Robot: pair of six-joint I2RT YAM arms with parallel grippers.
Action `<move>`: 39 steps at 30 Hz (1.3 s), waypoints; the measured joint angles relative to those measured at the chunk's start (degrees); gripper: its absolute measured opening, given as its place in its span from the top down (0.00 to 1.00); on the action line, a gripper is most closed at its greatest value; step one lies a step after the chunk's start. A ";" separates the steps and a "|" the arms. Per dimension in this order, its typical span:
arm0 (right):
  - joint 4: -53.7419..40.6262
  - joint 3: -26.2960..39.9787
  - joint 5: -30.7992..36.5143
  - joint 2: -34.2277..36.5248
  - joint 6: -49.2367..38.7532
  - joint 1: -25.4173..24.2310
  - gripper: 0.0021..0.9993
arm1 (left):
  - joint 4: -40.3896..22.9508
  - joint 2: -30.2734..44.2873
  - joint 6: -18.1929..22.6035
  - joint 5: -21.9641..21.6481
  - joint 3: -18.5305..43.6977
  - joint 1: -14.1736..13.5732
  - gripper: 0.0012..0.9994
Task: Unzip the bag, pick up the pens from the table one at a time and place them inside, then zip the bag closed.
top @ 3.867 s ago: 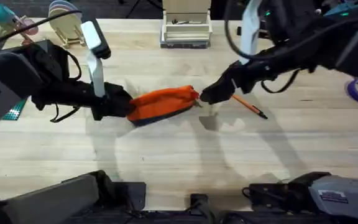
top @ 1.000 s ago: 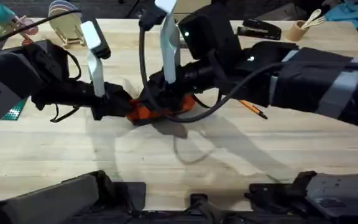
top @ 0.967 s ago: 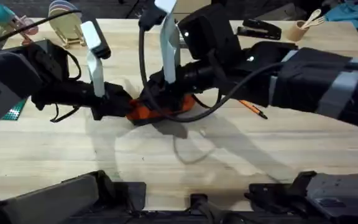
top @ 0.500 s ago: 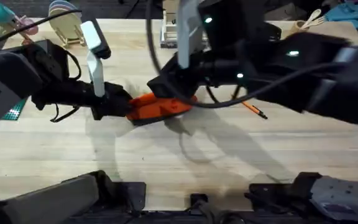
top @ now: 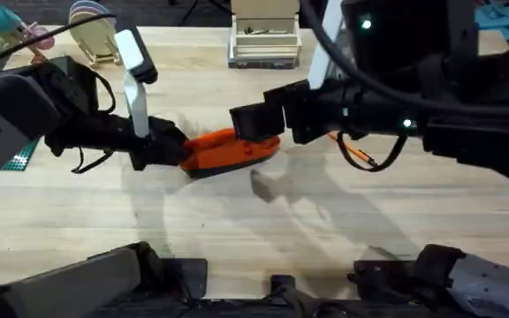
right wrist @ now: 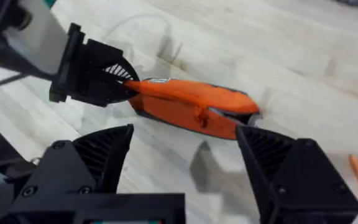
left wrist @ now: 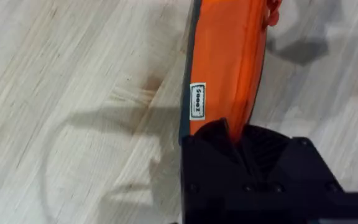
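Two pincers work around the bag (top: 230, 151), which lies on the table (top: 237, 230) with its zipper side up. At the bag's left end, the left pincer (top: 177, 148) is clamped on the fabric; the left wrist view shows the orange cloth pinched between its black fingers (left wrist: 211, 138). Over the bag's right end hangs the right pincer (top: 256, 123), its jaws spread wide apart and touching nothing, the bag lying between and beyond them in the right wrist view. One pen (top: 353, 152) lies on the table, right of the bag and partly under the right arm
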 joint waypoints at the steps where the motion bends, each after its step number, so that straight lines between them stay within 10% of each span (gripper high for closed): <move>1: -0.23 0.00 0.04 0.01 1.03 0.00 0.00 | 0.00 0.00 0.00 0.00 0.00 0.00 0.96; 39: -0.58 0.00 4.08 12.26 14.01 4.08 0.00 | 0.02 0.00 -0.02 0.00 0.00 0.00 0.96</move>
